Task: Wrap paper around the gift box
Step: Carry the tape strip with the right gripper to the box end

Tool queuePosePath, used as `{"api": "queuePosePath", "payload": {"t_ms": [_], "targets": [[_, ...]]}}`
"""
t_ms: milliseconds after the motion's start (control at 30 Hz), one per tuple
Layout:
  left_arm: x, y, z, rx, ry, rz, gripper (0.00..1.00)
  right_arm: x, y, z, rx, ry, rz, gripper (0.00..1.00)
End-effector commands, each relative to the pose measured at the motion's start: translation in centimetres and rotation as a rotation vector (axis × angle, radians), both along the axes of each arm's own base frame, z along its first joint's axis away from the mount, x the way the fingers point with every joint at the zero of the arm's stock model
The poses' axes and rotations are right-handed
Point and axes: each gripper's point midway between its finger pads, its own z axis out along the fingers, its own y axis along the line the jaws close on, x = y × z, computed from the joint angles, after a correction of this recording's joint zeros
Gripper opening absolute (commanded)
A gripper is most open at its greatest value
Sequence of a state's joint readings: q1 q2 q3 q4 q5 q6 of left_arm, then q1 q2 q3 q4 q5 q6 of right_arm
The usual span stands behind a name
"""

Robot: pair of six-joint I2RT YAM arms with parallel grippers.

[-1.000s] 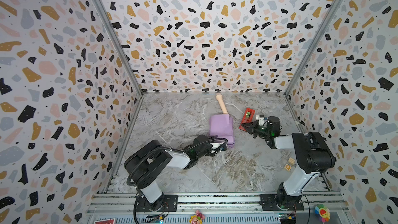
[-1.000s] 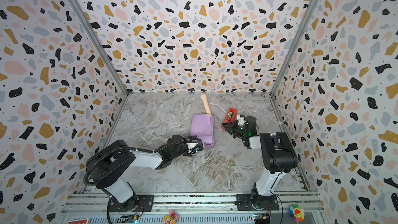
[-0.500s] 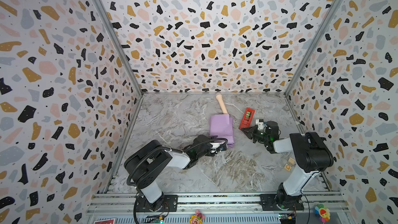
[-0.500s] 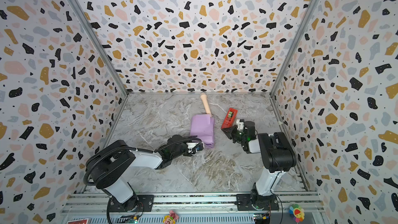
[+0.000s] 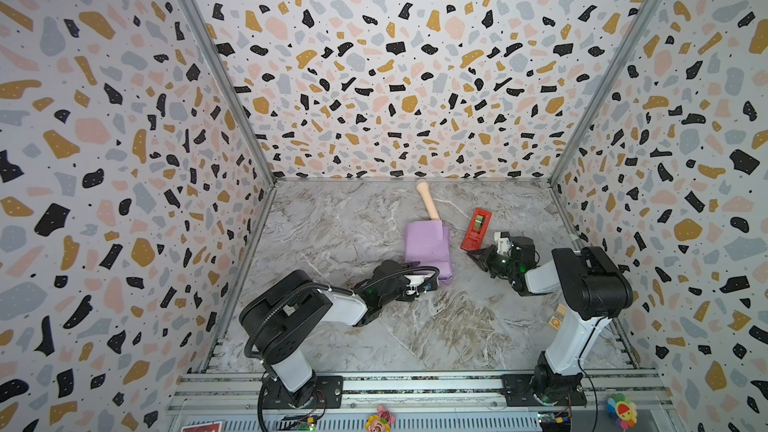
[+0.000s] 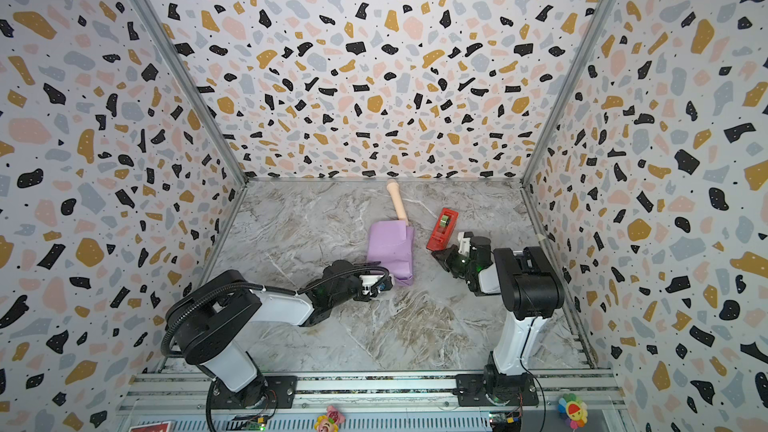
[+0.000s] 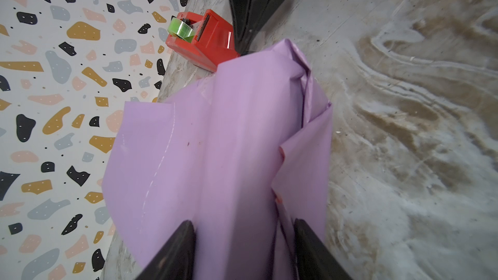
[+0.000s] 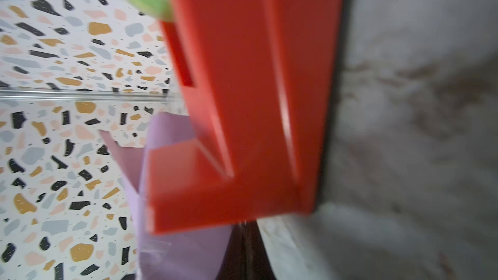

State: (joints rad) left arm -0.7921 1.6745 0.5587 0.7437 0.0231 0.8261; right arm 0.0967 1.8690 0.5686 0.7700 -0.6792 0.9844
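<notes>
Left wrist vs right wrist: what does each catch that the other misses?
Only left wrist: the left end effector, its fingers either side of the folded paper, and the toothed cutter on the tape dispenser.
Only right wrist: the dispenser's flat side, close up and blurred, filling mid-frame, plus a pinkish flap of the paper.
Both: lilac paper, red dispenser, green tape roll, the right end effector shut beside the dispenser, marble floor, speckled wall. The box shows in neither.

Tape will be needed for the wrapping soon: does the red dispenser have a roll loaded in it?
Yes, the left wrist view shows a green roll seated in the red dispenser.
</notes>
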Motion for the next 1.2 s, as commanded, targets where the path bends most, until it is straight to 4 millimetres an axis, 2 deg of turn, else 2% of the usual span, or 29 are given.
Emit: {"api": "queuePosePath", "payload": {"t_ms": [0, 133, 200, 267, 433, 567, 733, 933, 1167], "targets": [[0.1, 0.6, -1.7, 0.039, 0.055, 0.021, 0.57, -1.9, -0.6, -2.1, -0.075, 0.083, 0.032, 0.0], [0.1, 0.5, -1.7, 0.038, 0.055, 0.02, 0.57, -1.6, 0.0, 1.7, -0.056, -0.045, 0.079, 0.0], [0.1, 0.6, -1.7, 0.038, 0.055, 0.02, 0.57, -2.2, 0.4, 4.0, -0.044, -0.122, 0.117, 0.0], [0.1, 0.6, -1.7, 0.038, 0.056, 0.022, 0.57, -3.6, 0.9, 6.1, -0.035, -0.194, 0.162, 0.0], [0.1, 0.6, -1.8, 0.04, 0.057, 0.021, 0.57, -9.0, 2.6, 8.7, -0.008, -0.299, 0.303, 0.0], [0.1, 0.5, -1.8, 0.041, 0.057, 0.021, 0.57, -13.0, 5.1, 9.8, -0.014, -0.395, 0.439, 0.0], [0.1, 0.6, -1.8, 0.041, 0.057, 0.022, 0.57, -15.5, 8.0, 10.0, -0.013, -0.472, 0.546, 0.0], [0.2, 0.6, -1.7, 0.04, 0.055, 0.024, 0.57, -16.6, 11.5, 10.5, 0.01, -0.54, 0.641, 0.0], [0.2, 0.5, -1.6, 0.034, 0.055, 0.022, 0.57, -16.0, 13.3, 10.7, 0.04, -0.585, 0.655, 0.0]]}}
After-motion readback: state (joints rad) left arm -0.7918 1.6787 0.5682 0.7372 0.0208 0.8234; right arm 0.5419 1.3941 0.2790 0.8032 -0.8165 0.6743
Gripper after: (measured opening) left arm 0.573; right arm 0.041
